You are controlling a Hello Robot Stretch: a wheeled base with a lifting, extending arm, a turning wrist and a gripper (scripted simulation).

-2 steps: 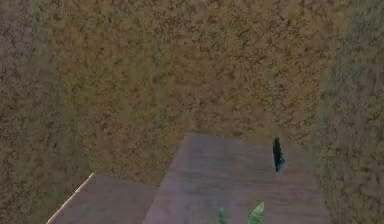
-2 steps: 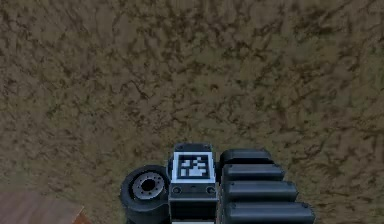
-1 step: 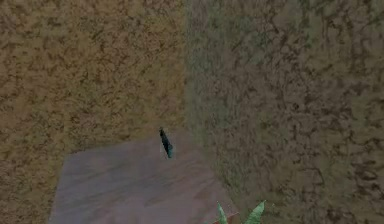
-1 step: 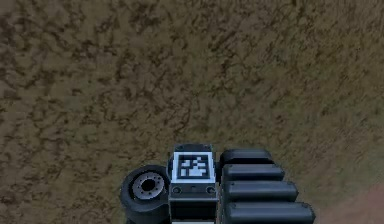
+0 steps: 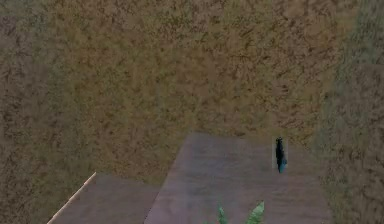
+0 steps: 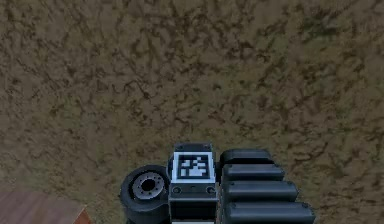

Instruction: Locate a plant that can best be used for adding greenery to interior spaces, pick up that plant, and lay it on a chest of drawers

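A brown flat top (image 5: 220, 170) carries a small dark thing (image 5: 281, 155) near its right edge. Green leaf tips (image 5: 255, 213) show at its near edge.

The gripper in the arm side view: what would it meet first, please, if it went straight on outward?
Probably nothing near: ahead of the gripper lies a brown speckled surface, floor or wall I cannot tell, so depth is unclear.

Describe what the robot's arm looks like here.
The arm is a stack of dark, ribbed, rounded segments. Left of them sits a white square marker with black marks, and beside that a round black housing with a grey hub.
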